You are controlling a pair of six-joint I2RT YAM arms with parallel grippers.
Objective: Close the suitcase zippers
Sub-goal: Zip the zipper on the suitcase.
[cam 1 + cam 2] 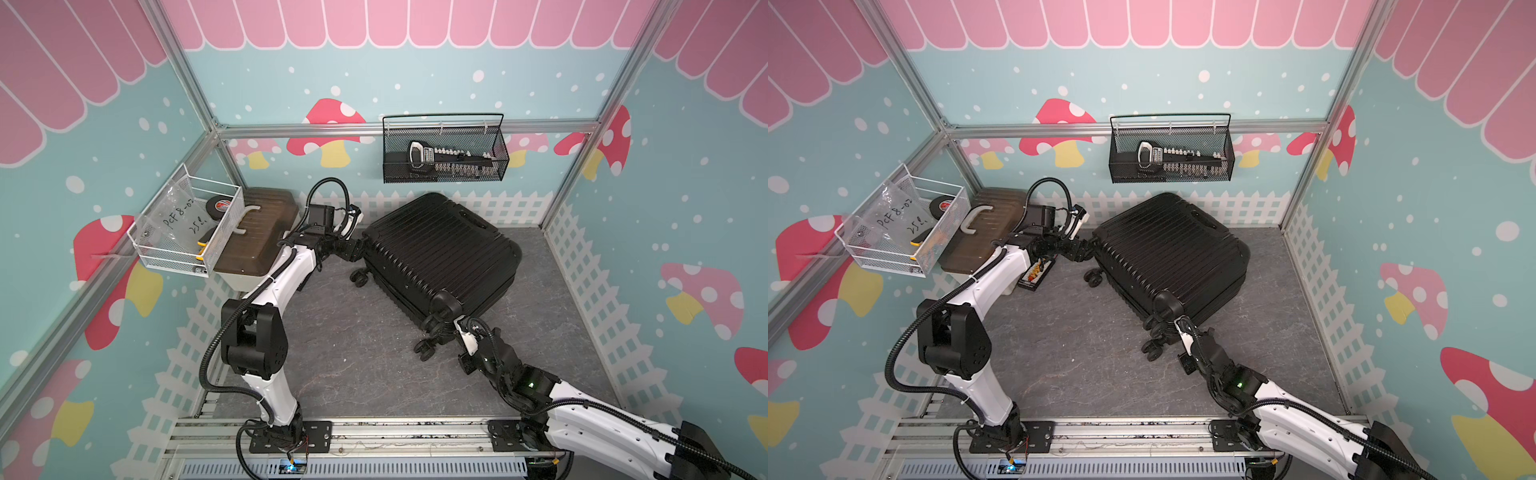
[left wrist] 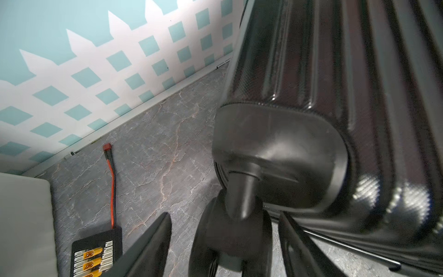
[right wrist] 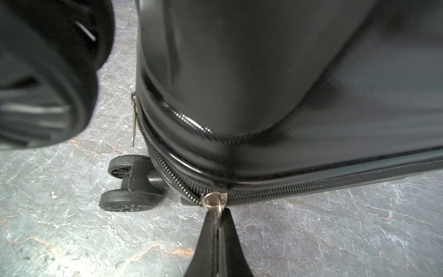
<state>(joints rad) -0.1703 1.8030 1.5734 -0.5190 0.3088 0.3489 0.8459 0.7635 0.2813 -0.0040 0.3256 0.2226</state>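
Note:
The black ribbed suitcase (image 1: 440,253) (image 1: 1167,249) lies flat on the grey floor, shells together. My left gripper (image 1: 353,249) (image 2: 225,242) is at its far left corner, open, with its fingers (image 2: 153,239) on either side of a spinner wheel (image 2: 230,239) and floor showing in the gaps. My right gripper (image 1: 459,337) (image 3: 219,215) is at the near corner, shut on a silver zipper pull (image 3: 219,212). The zipper track (image 3: 335,182) is joined on one side of that slider and parted (image 3: 167,172) on the other. A second pull (image 3: 133,120) hangs further along the parted track.
A beige box with a brown lid (image 1: 257,232) stands behind my left arm, under a white wire basket (image 1: 187,224). A connector board (image 2: 96,256) with a red cable (image 2: 111,187) lies on the floor near my left gripper. A black mesh basket (image 1: 444,153) hangs on the back wall.

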